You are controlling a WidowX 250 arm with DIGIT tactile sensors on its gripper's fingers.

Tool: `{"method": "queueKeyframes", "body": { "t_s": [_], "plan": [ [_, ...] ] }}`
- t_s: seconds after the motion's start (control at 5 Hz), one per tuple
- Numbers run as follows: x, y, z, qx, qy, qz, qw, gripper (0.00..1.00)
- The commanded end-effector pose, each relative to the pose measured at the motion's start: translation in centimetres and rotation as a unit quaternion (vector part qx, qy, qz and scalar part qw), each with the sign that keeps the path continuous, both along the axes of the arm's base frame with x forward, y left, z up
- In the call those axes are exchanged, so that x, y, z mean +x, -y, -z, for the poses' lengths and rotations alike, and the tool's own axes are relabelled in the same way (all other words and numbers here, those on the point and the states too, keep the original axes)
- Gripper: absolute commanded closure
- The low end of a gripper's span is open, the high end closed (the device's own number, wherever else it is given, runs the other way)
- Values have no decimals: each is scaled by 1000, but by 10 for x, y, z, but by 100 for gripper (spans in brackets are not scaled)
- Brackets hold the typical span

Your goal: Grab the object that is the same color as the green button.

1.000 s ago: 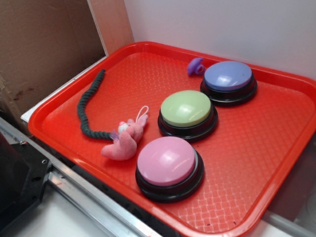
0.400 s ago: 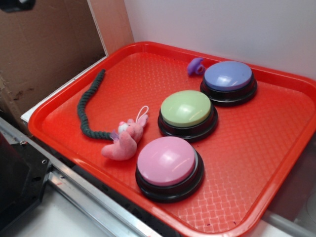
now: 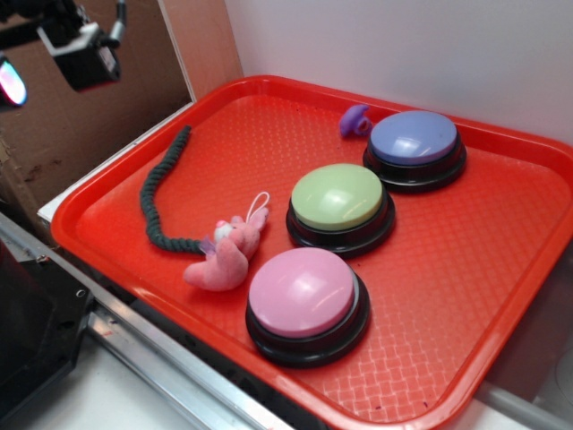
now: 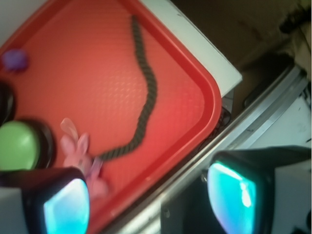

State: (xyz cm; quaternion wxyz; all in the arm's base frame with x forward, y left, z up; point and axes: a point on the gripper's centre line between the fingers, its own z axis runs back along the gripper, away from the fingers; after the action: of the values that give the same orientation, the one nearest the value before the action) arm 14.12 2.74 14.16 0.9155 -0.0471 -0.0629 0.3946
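The rope (image 3: 158,199) lay untouched at the tray's (image 3: 501,309) left; the gripper (image 4: 148,197), seemingly wide open, hung well above.

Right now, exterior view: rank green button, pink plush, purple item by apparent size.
1. green button
2. pink plush, though nearer the camera, so slightly flattered
3. purple item, farthest away but clearly smallest
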Motion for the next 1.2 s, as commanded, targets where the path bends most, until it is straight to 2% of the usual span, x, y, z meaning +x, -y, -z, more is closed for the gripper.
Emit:
{"method": "queueKeyframes", "body": {
  "t_s": [0.0, 0.4, 0.8, 1.0],
  "plan": [
    [27, -22, 59, 29, -12, -80, 996, 0],
    [53, -17, 109, 57, -9, -110, 992, 0],
    [41, -18, 139, 46, -20, -110, 993, 0],
    [38, -18, 138, 58, -8, -142, 988, 100]
  ]
}}
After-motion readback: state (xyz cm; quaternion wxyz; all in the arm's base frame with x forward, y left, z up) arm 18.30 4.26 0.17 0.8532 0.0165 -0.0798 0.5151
